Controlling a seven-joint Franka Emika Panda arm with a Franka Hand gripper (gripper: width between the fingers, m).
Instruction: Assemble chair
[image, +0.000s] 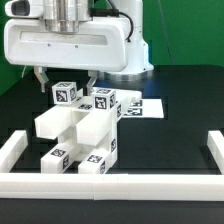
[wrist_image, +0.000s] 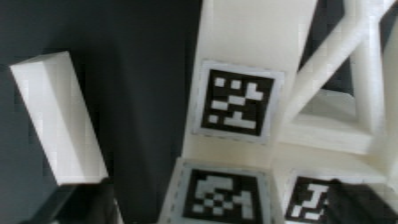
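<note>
While my two-finger gripper (image: 62, 78) hangs with its fingers spread apart and clamped on nothing, I see the small blocky matte-white plastic chair (image: 80, 130) standing directly beneath it on the black table (image: 170, 125), its tagged top post between the fingertips.

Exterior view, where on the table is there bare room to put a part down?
Bare black table lies between the chair and the border bar on the exterior view's right. It's crowded at the view's left and front, where the chair nearly meets the bars.
</note>
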